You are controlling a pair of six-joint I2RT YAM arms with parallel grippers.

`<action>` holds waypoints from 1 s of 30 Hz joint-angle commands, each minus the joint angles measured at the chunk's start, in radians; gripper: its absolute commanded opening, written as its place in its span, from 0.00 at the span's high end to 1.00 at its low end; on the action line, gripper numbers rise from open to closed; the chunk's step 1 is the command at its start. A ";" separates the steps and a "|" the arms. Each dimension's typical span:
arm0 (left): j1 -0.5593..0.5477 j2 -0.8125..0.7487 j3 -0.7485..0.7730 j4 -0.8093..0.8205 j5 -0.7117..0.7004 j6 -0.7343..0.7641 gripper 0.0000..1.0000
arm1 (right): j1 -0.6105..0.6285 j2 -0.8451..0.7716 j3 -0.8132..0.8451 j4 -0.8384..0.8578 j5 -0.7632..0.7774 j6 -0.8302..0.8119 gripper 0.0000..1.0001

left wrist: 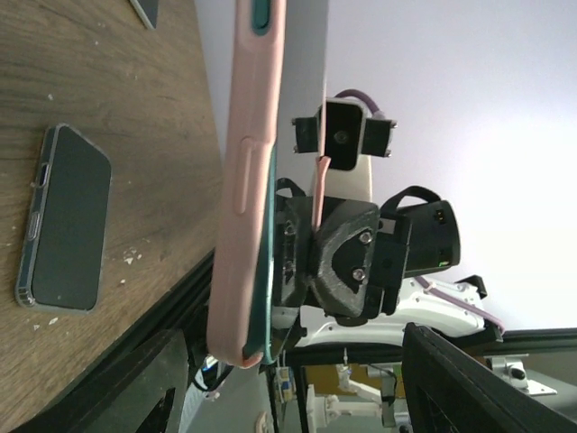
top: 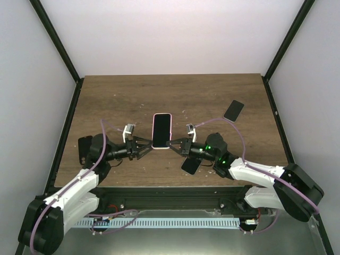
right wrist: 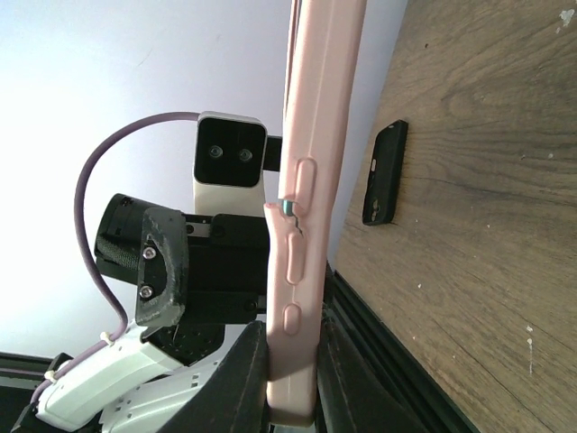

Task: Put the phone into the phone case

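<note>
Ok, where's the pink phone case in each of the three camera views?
Top external: pink case in the middle of the picture.
Left wrist: pink case edge-on, a tall strip left of centre.
Right wrist: pink case edge-on, a tall strip at centre.
Shared landmark: wooden table, mid-frame from above, left side in left wrist, right side in right wrist.

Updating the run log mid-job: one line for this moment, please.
left tool open | right tool shut on pink case | phone inside, face up
</note>
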 commanded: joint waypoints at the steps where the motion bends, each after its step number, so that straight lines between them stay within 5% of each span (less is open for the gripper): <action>1: -0.021 0.027 -0.005 0.015 -0.012 0.027 0.33 | -0.001 -0.029 0.034 0.073 0.023 -0.018 0.99; 13: -0.056 0.061 0.011 0.031 -0.048 0.022 0.44 | -0.001 -0.017 0.007 0.131 0.003 0.008 0.99; 30: -0.058 0.102 0.023 -0.034 -0.089 0.070 1.00 | 0.001 0.023 -0.074 0.104 -0.013 0.021 0.99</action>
